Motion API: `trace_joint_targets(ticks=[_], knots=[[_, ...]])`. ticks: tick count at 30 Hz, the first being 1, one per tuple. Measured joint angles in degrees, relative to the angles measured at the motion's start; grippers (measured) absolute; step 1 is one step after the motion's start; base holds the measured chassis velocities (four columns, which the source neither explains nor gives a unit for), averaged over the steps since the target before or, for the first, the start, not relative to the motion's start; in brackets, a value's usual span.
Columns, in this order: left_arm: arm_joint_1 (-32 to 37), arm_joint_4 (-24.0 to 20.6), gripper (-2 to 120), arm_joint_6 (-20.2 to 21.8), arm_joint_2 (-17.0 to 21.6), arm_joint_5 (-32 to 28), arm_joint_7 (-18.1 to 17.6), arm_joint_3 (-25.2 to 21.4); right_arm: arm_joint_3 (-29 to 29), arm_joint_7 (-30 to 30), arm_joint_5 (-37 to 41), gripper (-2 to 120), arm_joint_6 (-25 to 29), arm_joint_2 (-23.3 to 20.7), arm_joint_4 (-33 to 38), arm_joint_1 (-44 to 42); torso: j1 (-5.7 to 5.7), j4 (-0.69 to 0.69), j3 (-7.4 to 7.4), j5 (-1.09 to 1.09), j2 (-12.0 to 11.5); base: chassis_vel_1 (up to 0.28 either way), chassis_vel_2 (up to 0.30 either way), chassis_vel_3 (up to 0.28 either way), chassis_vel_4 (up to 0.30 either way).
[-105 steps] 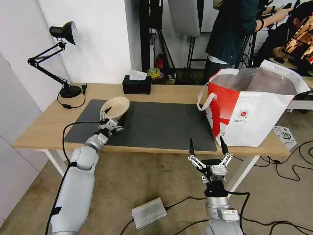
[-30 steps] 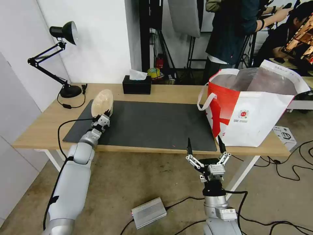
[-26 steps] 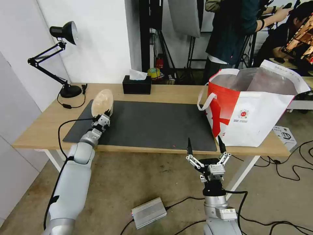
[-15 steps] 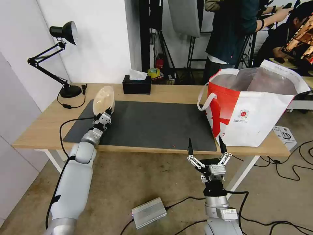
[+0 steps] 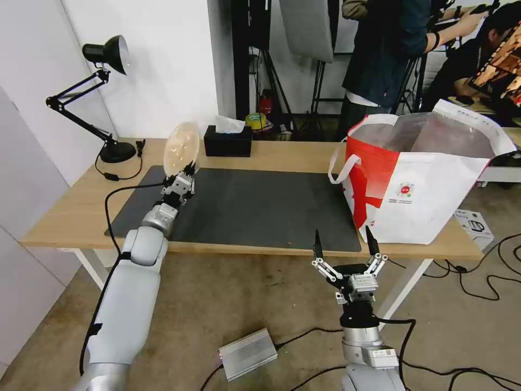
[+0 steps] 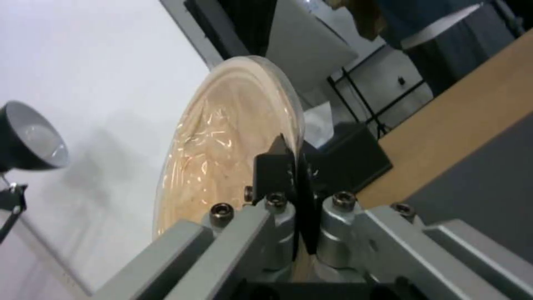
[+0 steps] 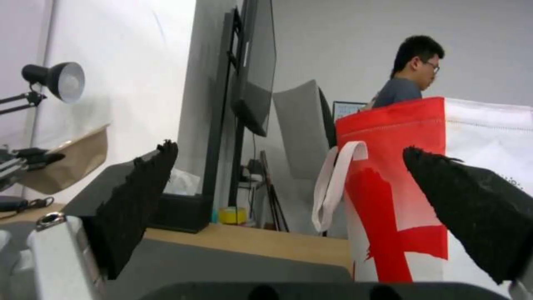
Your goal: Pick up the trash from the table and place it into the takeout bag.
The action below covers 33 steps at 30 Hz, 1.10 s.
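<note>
Left wrist view: my left gripper [image 6: 291, 166] pinches the bowl [image 6: 222, 146] rim, film inside. Right gripper [image 5: 344, 243] spread, in front of the table [image 5: 282, 155] and above its height; bag [image 5: 418, 179] on the table's right end.

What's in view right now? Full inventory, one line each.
bowl: 1, beige, tilted on edge, lifted above the mat's far left corner, gripped at its rim
bag: 1, red and white, open, standing on the table's right end
table: 1, light wood, across the view
mat: 1, dark grey, on the table centre
tissue box: 1, black, far edge of table
lamp: 1, black, table's far left corner
metal box: 1, silver, on the floor
left hand: 1, shut on the bowl's rim
right hand: 1, open, in front of the table's near edge, above its height
</note>
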Motion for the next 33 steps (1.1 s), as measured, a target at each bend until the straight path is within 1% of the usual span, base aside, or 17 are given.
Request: trace_joint_targets(ticks=[8,11,15,25,33], knots=[[-1.9,-0.3,0,0.0,-0.5,-0.7,-1.1,3.4,-0.1,0.0,-0.2,100,0.0,0.1,0.0,-0.1,0.00,0.00,0.00,0.00,0.0,0.000,0.000,0.000,0.000],[-3.3,-0.3,0,0.0,-1.2,-0.9,-1.4,5.5,0.0,0.0,-0.3,100,0.0,0.1,0.0,-0.3,0.00,0.00,0.00,0.00,0.0,0.000,0.000,0.000,0.000],[-4.4,0.1,0,0.0,-1.9,-0.9,-1.5,6.8,0.2,0.0,-0.3,100,0.0,0.1,0.2,-0.3,0.00,-0.01,0.00,0.01,0.0,0.000,0.000,0.000,0.000],[-8.2,1.9,0,0.1,-3.5,-1.1,-2.3,11.6,0.6,0.0,-0.3,100,0.3,0.2,0.6,-1.0,0.00,0.00,0.00,0.00,0.0,0.000,0.000,0.000,0.000],[-13.4,5.2,0,0.2,-6.1,-1.1,-3.0,16.3,0.2,0.0,-1.2,100,0.7,1.1,0.6,-1.2,0.00,0.00,0.00,0.00,0.0,0.000,0.000,0.000,0.000]])
